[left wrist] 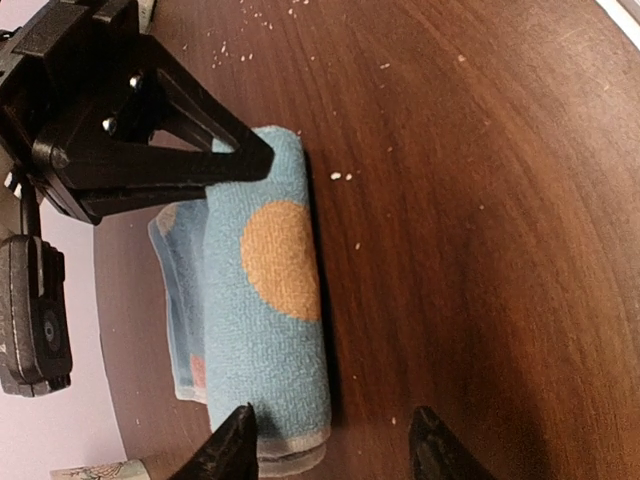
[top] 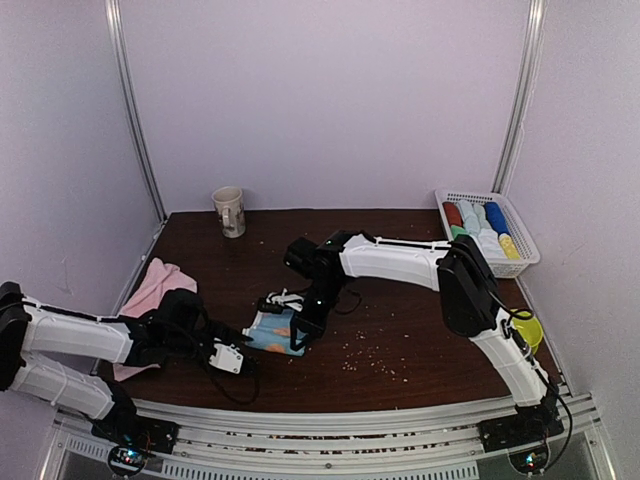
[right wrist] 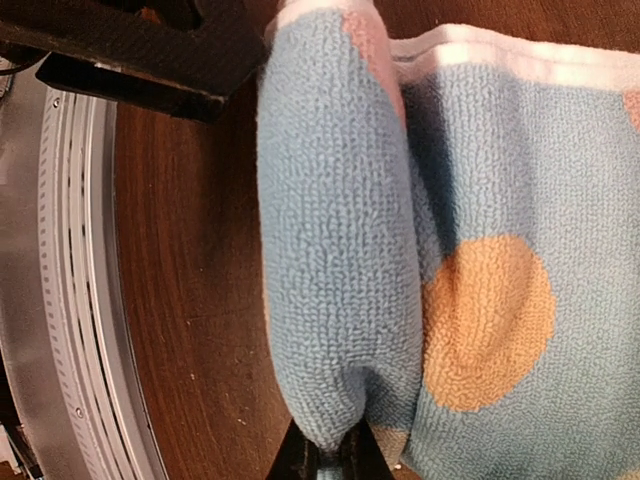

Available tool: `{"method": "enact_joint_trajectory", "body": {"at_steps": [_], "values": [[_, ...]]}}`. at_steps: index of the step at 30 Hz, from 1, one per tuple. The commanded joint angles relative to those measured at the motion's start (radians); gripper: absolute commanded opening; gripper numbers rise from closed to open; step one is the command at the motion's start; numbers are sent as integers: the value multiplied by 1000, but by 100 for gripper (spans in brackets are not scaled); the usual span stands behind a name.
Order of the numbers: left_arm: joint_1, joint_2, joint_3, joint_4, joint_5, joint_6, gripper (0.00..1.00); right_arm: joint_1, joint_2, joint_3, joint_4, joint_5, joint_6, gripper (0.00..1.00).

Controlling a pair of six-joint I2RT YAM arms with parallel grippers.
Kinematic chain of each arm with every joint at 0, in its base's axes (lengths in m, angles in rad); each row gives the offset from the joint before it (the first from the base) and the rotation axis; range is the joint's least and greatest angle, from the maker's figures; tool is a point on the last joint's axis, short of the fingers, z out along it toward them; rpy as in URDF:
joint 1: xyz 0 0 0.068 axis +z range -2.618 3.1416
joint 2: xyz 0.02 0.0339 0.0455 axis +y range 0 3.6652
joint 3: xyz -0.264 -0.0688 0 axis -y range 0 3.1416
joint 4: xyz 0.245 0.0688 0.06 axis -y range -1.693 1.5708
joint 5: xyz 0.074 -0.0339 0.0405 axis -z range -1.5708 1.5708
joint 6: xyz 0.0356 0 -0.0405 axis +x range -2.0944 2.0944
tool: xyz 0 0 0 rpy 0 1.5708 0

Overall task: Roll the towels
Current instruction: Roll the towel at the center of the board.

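Inspection finding: no legible text, label, brand, number or sign in any view. The mug [top: 229,211] at the back of the bench [top: 420,320] carries dark markings on its side, too small to read as lettering. The towel [left wrist: 265,290] shows only orange and pale dots, with no printed tag in sight.

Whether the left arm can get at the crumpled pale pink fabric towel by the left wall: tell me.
Probably yes. The pale pink towel lies uncovered beside the left arm's forearm, and the left gripper stands open, gripping nothing; it would only need to back off from the light blue dotted towel.
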Motion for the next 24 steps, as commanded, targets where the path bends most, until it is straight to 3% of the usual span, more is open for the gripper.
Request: {"method": "enact_joint_trajectory", "body": {"at_steps": [1,16,24], "values": [[-29,44,6,148,-64,-29,51,-19,63,6,-63,-17,27,0],[-99,96,-48,384,-142,-17,55,-38,87,5,-71,-41,24,0],[-106,205,-22,433,-241,-17,55,-40,86,5,-74,-47,21,0]]}}
